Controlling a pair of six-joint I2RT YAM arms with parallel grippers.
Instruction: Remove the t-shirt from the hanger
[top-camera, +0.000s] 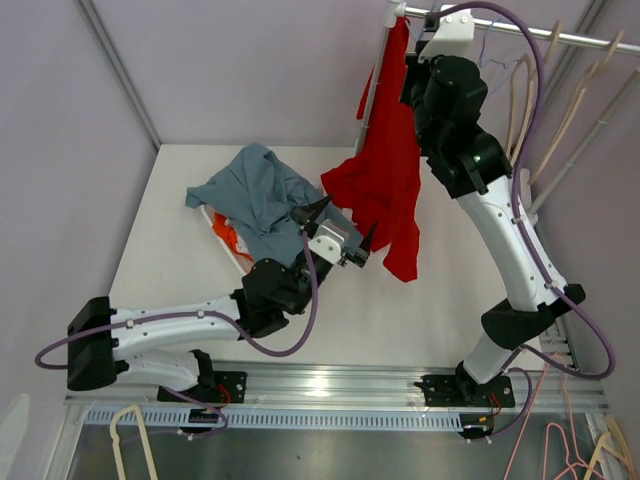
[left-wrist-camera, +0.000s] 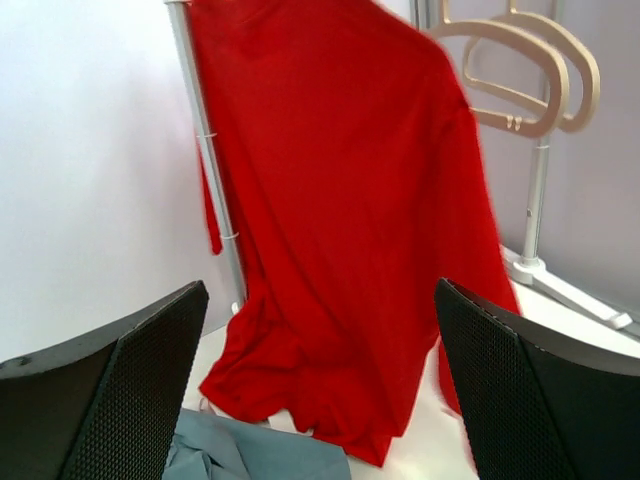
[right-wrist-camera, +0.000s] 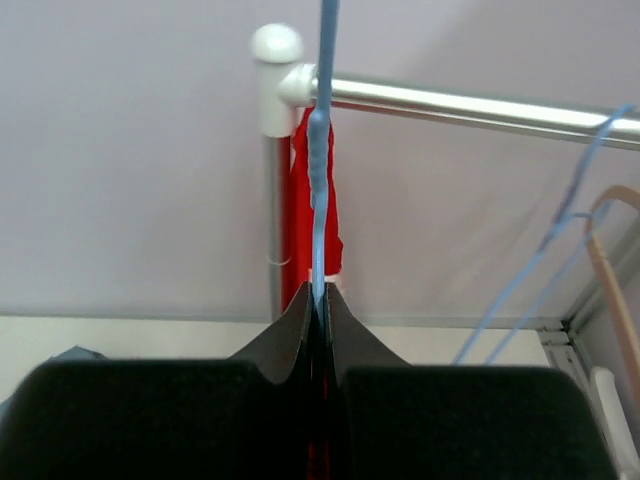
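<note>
A red t-shirt hangs from the left end of the clothes rail, and its hem reaches down onto the white table. It hangs on a thin blue hanger, whose wire runs up to the rail. My right gripper is shut on that wire just below the rail, with red cloth right behind it. From above, the right gripper sits high up against the shirt's top. My left gripper is well above the table and open. It faces the shirt's lower half with nothing between its fingers.
A grey-blue garment lies crumpled on the table over something orange and white, its edge below my left gripper. Wooden hangers and more blue hangers hang further right on the rail. The rack's post stands left of the shirt.
</note>
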